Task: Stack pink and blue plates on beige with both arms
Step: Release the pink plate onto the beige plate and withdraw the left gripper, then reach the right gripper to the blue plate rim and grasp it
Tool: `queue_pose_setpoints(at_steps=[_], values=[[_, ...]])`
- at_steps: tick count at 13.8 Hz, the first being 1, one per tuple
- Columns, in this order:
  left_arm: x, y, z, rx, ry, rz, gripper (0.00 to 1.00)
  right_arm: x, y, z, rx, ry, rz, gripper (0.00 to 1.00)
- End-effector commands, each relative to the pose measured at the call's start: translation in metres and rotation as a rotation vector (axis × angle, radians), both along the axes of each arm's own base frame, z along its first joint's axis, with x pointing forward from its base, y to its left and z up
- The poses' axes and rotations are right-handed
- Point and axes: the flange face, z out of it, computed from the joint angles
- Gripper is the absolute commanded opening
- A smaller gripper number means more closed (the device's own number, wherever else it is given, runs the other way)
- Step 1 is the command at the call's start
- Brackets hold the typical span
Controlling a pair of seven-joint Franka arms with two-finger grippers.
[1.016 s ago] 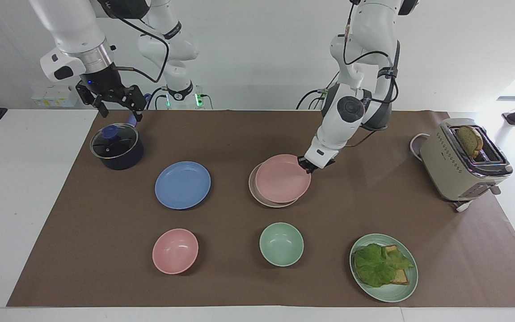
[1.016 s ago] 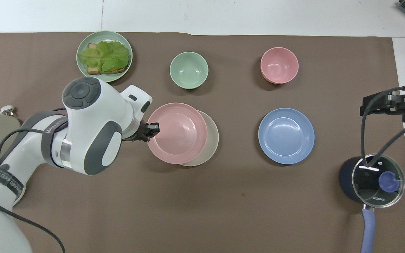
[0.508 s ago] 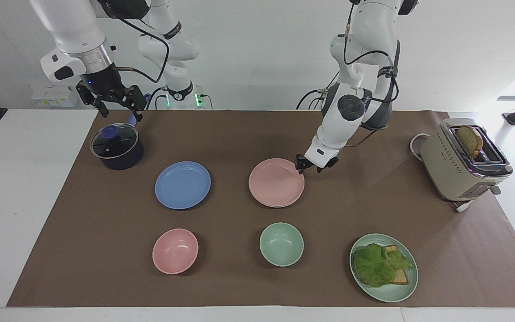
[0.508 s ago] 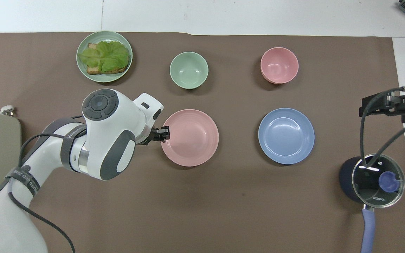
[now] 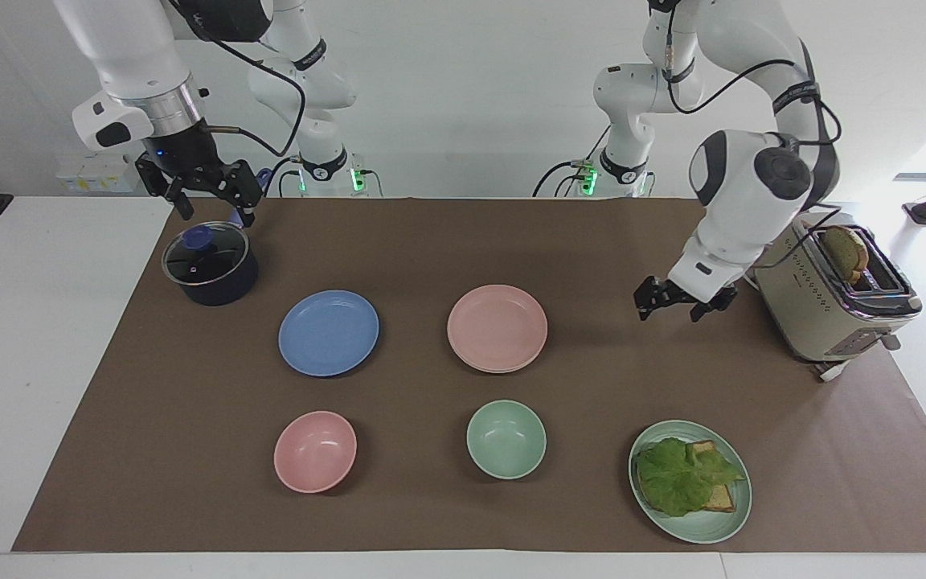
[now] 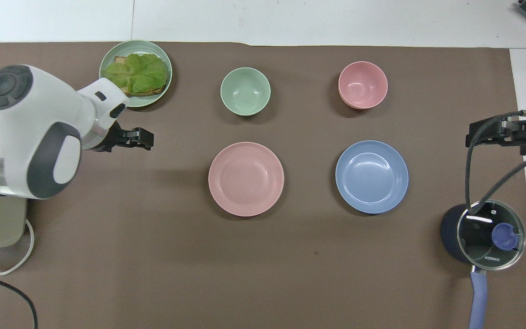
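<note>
Facing view: pink plate (image 5: 497,327) stacked on the beige plate (image 5: 489,368), of which only a thin rim shows; blue plate (image 5: 329,332) beside them toward the right arm's end; left gripper (image 5: 676,302) raised over bare mat beside the toaster (image 5: 833,289), fingers apart and empty; right gripper (image 5: 210,195) waits above the lidded pot (image 5: 210,264), fingers spread, empty. Overhead view: pink plate (image 6: 246,178) and blue plate (image 6: 371,176) lie side by side, apart; left gripper (image 6: 142,138) hangs near the lettuce plate (image 6: 135,73), well apart from the pink plate.
</note>
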Motion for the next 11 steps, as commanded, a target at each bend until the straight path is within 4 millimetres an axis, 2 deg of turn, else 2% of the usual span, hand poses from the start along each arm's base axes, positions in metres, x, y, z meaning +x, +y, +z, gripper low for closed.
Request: queue_pose_setpoints(at_steps=[1, 2, 3, 5, 6, 9, 11], values=[[-0.002, 0.039, 0.047, 0.035, 0.017, -0.038, 1.0, -0.008, -0.002, -0.023, 0.028, -0.022, 0.011, 1.0], [-0.006, 0.057, 0.064, 0.032, 0.0, -0.074, 1.0, -0.006, -0.002, -0.04, 0.033, -0.029, 0.019, 1.0], [-0.014, 0.065, 0.08, 0.033, -0.017, -0.107, 1.0, -0.003, -0.001, -0.056, 0.042, -0.037, 0.031, 1.0], [-0.025, 0.064, 0.103, 0.036, -0.046, -0.107, 1.0, 0.0, -0.003, -0.089, 0.05, -0.044, 0.039, 1.0], [-0.027, 0.061, 0.107, 0.038, -0.053, -0.113, 1.0, 0.003, -0.003, -0.106, 0.05, -0.046, 0.039, 1.0], [-0.027, 0.065, 0.107, 0.037, -0.056, -0.105, 1.0, 0.009, -0.005, -0.179, 0.051, -0.058, 0.036, 1.0], [-0.027, 0.064, 0.107, 0.037, -0.056, -0.106, 1.0, 0.014, -0.008, -0.22, 0.05, -0.065, 0.056, 1.0]])
